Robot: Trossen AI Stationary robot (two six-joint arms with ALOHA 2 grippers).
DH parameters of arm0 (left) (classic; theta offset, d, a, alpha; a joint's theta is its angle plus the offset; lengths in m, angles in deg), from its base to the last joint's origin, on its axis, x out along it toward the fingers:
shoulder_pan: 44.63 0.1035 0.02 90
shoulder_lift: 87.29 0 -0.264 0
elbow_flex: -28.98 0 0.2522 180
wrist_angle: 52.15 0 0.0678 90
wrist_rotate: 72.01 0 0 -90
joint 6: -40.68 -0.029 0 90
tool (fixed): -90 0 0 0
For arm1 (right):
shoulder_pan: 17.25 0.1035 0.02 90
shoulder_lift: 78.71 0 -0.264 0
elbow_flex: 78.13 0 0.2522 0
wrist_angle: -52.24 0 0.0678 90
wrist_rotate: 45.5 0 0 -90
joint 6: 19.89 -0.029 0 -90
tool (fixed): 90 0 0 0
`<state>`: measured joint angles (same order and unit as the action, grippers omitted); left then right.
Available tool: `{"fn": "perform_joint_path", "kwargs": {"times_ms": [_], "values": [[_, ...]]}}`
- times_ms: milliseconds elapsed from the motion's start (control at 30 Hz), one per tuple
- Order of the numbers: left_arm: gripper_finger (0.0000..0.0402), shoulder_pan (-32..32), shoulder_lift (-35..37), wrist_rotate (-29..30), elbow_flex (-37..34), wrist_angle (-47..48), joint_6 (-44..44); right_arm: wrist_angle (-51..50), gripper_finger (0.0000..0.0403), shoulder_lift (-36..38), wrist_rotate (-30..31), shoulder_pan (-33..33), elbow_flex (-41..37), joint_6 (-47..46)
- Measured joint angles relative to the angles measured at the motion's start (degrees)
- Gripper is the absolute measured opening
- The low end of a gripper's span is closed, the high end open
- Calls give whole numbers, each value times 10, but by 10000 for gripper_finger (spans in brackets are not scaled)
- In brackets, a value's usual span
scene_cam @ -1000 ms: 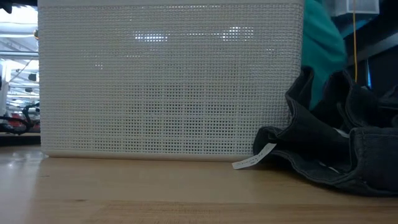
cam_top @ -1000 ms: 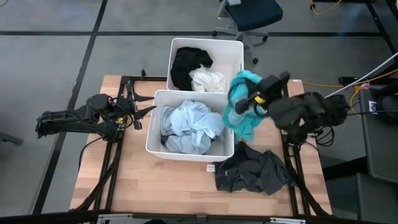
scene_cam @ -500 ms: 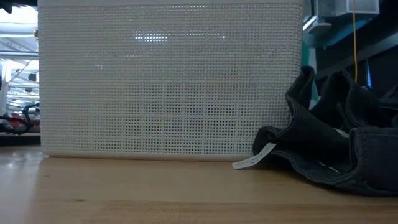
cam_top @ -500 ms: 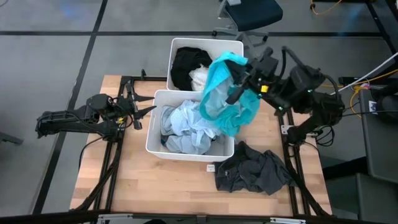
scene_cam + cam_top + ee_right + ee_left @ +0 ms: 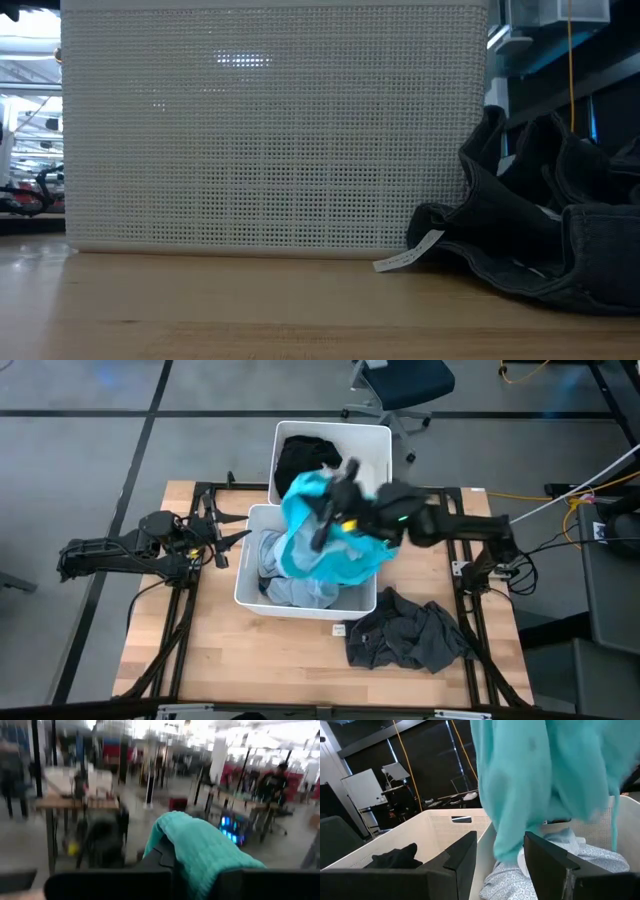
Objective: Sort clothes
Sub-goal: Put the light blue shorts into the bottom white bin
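My right gripper (image 5: 328, 510) is shut on a teal garment (image 5: 310, 540) and holds it over the near white bin (image 5: 245, 575), which holds light blue clothes (image 5: 300, 588). The far white bin (image 5: 375, 440) holds black (image 5: 300, 460) and white clothes. A dark grey garment (image 5: 410, 635) lies on the table at the near right and shows in the low view (image 5: 540, 240). My left gripper (image 5: 240, 538) is open and empty at the near bin's left side. In the left wrist view the teal garment (image 5: 540, 785) hangs above the near bin. My right gripper pinches a bunched upper part of the teal garment (image 5: 197, 847) between its two fingers. The arm reaches level from the table's right. The garment hangs slack below the fingers, over the near bin (image 5: 500, 855).
A paper tag (image 5: 408, 255) lies on the table by the dark grey garment. The wooden table (image 5: 260, 660) has bare room near its front left. An office chair (image 5: 400, 380) stands beyond the far edge.
My right gripper has swung with the teal garment from the table's right side, up over the bins' right rim, toward the left, and now stands over the near bin. The garment has swung along, hanging loose. My left arm has kept still.
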<state>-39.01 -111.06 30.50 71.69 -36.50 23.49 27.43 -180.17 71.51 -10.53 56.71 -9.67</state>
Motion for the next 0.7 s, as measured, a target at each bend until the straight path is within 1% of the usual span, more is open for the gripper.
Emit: {"fn": "perform_joint_path", "kwargs": {"times_ms": [367, 467, 700], "values": [[150, 0, 0, 0, 0, 1, -4, -216, 16, -86, 4, 0, 0, -103], [150, 0, 0, 0, 0, 1, -4, -247, 16, -107, 5, 0, 0, -122], [150, 0, 0, 0, 0, 0, -2, -261, 16, -168, 4, 0, 0, -133]]}}
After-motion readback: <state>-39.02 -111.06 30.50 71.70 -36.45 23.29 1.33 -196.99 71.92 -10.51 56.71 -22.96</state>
